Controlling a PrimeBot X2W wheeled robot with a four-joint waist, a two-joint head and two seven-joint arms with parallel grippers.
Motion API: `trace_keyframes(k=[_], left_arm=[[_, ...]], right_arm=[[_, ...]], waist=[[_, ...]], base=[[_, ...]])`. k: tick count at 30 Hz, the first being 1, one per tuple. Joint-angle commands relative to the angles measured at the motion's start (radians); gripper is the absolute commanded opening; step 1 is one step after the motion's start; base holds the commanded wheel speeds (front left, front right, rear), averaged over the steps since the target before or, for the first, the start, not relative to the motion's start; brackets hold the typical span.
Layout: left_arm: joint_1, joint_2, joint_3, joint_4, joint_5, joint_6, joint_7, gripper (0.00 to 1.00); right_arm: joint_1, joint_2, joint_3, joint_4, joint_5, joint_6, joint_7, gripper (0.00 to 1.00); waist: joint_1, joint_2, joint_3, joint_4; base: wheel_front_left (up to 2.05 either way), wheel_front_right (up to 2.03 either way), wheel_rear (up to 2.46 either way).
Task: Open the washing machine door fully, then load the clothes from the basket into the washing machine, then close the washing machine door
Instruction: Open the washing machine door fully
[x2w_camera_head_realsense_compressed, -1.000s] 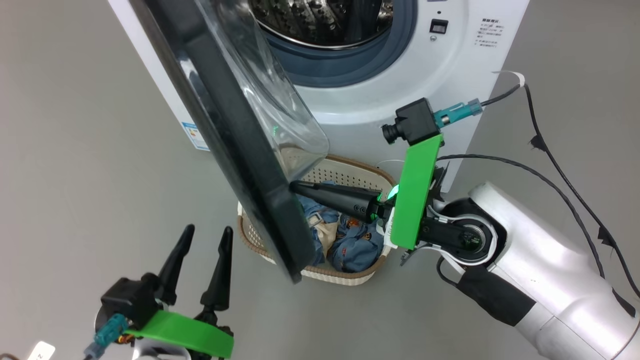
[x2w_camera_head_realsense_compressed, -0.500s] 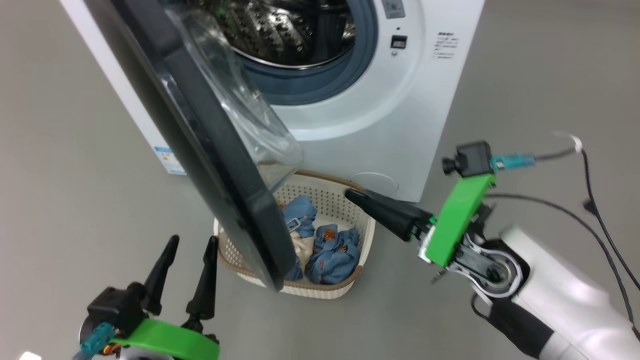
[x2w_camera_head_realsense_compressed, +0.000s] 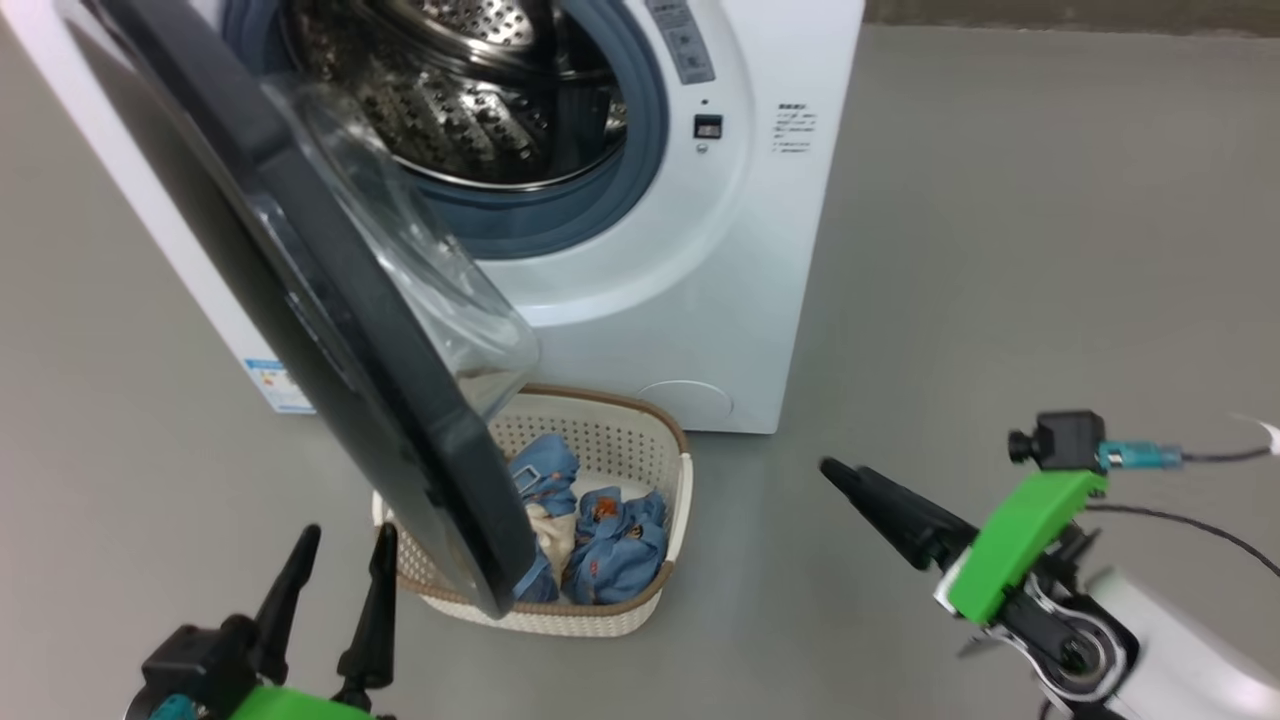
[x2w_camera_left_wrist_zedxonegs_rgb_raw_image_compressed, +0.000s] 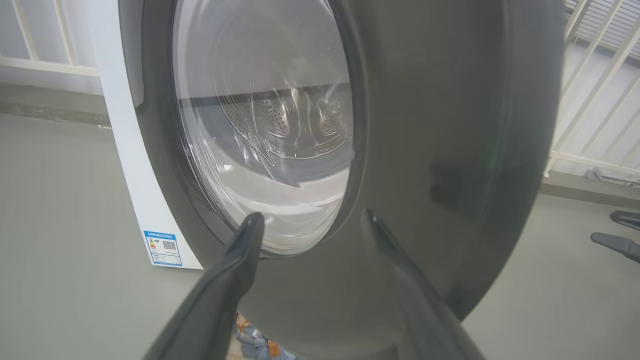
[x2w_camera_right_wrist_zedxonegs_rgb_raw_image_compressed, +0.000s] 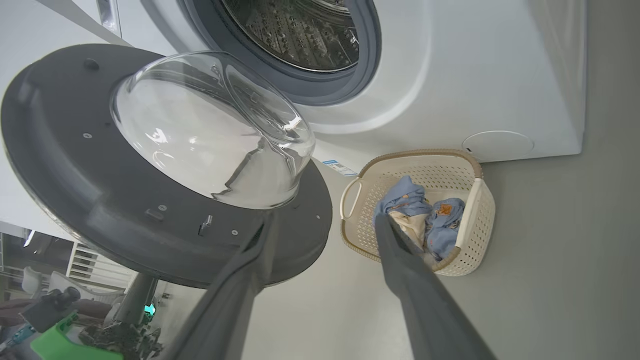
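The white washing machine stands at the top with its steel drum exposed. Its black washing machine door hangs swung out toward me, the glass bulge facing the drum, its lower edge over the basket's left part. The cream basket sits on the floor before the machine and holds light-blue clothes. My left gripper is open, just left of the door's lower edge, facing the outer face of the door. My right gripper is open and empty, on the floor side right of the basket.
Grey floor lies all around, with wide room to the right of the machine. A blue label marks the machine's left side. A black cable trails from my right wrist. White railings stand beyond the door.
My right gripper left the door's lower edge, drew back to the right past the basket and opened. The head view has shifted, showing more of the drum. The left gripper stayed open.
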Motion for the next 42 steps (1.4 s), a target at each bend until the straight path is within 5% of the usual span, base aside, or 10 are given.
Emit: trace_keyframes(k=[1, 14, 26, 32, 42], left_arm=[[-0.005, 0.02, 0.044, -0.027, 0.005, -0.002, -0.006, 1.0], [0.038, 0.008, 0.08, -0.033, 0.01, -0.002, -0.006, 1.0], [0.051, -0.003, 0.099, -0.032, 0.014, -0.002, -0.006, 1.0], [0.053, -0.006, 0.111, -0.036, 0.018, -0.002, -0.006, 1.0], [0.034, -0.002, 0.109, -0.036, 0.03, -0.002, -0.006, 1.0]], right_arm=[[0.028, -0.023, 0.003, -0.016, -0.012, 0.003, -0.026, 1.0], [0.131, -0.113, 0.052, 0.08, -0.085, 0.003, -0.139, 1.0], [0.166, -0.129, 0.038, 0.139, -0.177, 0.003, -0.321, 1.0], [0.194, -0.084, -0.213, 0.135, -0.433, 0.003, -0.333, 1.0], [0.382, 0.095, -0.619, -0.055, -0.957, 0.003, -0.333, 1.0]], waist=[[0.0, 0.0, -0.016, -0.02], [0.0, 0.0, -0.038, -0.045], [0.0, 0.0, -0.038, -0.054], [0.0, 0.0, -0.029, -0.065], [0.0, 0.0, -0.013, -0.059]], base=[[0.0, 0.0, 0.0], [0.0, 0.0, 0.0], [0.0, 0.0, 0.0], [0.0, 0.0, 0.0], [0.0, 0.0, 0.0]])
